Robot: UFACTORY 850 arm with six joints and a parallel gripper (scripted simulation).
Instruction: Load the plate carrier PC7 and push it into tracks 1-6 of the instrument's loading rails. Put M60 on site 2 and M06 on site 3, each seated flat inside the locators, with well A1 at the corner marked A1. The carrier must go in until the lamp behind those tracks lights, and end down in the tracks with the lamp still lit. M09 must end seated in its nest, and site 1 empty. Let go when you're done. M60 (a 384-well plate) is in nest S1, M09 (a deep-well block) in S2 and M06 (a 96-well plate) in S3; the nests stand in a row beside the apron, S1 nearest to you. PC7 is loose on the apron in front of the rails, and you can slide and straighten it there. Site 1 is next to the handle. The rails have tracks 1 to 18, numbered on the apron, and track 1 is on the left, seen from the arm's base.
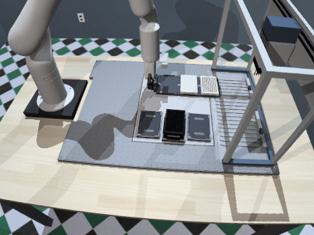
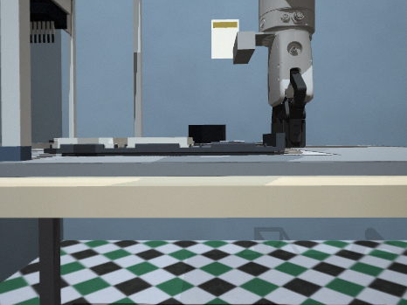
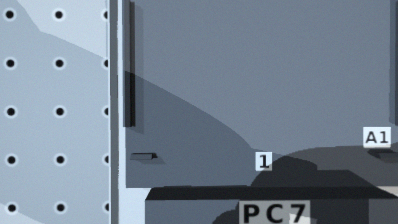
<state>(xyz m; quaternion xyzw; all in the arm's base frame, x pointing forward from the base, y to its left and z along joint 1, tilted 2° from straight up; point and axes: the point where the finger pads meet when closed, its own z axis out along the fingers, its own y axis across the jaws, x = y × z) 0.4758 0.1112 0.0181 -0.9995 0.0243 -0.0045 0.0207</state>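
The plate carrier PC7 (image 1: 183,85) lies on the apron, its far end at the front of the loading rails (image 1: 236,114). The white 384-well plate M60 (image 1: 189,84) sits on site 2 and the 96-well plate M06 (image 1: 209,85) on site 3. Site 1 (image 3: 260,90) is bare. My gripper (image 1: 152,84) is closed and low at the carrier's handle end (image 2: 274,142); it also shows in the exterior view (image 2: 290,137). The wrist view shows the PC7 label (image 3: 274,212), the site number 1 (image 3: 263,161) and an A1 mark (image 3: 376,137). The black deep-well block M09 (image 1: 174,124) sits in the middle nest.
Nests S1 (image 1: 149,124) and S3 (image 1: 199,126) beside M09 hold no plates. The instrument's frame (image 1: 256,67) stands over the rails at the right. The perforated deck plate (image 3: 55,110) lies left of the carrier. The arm's base (image 1: 54,99) is at the left.
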